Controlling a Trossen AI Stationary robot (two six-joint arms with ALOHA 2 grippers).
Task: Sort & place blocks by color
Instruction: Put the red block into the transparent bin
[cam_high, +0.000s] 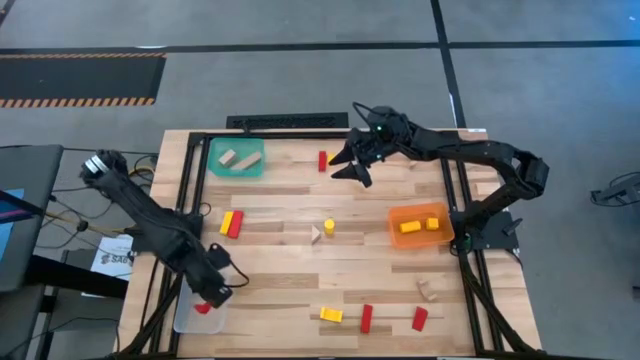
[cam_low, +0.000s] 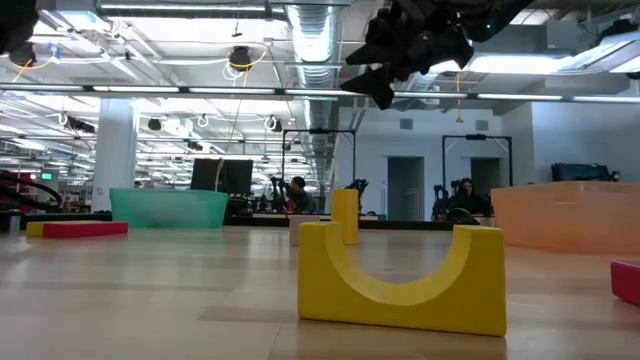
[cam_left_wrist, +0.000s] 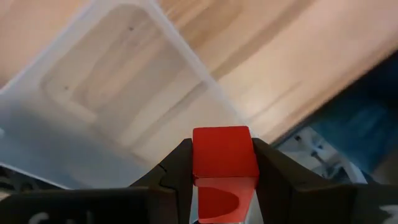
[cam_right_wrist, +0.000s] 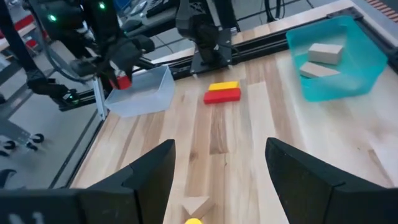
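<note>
My left gripper (cam_high: 211, 296) is at the table's near left corner, shut on a red block (cam_left_wrist: 222, 153) over the clear tray (cam_left_wrist: 118, 99); the right wrist view shows it there too (cam_right_wrist: 122, 79). My right gripper (cam_high: 351, 166) hangs open and high over the far middle of the table, beside a red block (cam_high: 323, 160). Other blocks lie on the table: a yellow and red pair (cam_high: 232, 223), a yellow cylinder (cam_high: 329, 227), a wood wedge (cam_high: 316, 235), a wood block (cam_high: 427, 290), and a yellow arch (cam_low: 400, 275) with two red ones along the near edge. My left gripper pinches the red block by two opposite side faces (cam_left_wrist: 194, 163), one finger on each. The block's end face (cam_left_wrist: 222, 138) stands out past the fingertips. It is lifted clear, above the clear tray's rim (cam_right_wrist: 134, 93).
The teal tray (cam_high: 237, 157) at the far left holds two wood blocks. The orange tray (cam_high: 420, 226) at the right holds two yellow blocks. Black frame rails (cam_high: 190, 180) run along the table's sides. Bare wood lies open in the table's middle.
</note>
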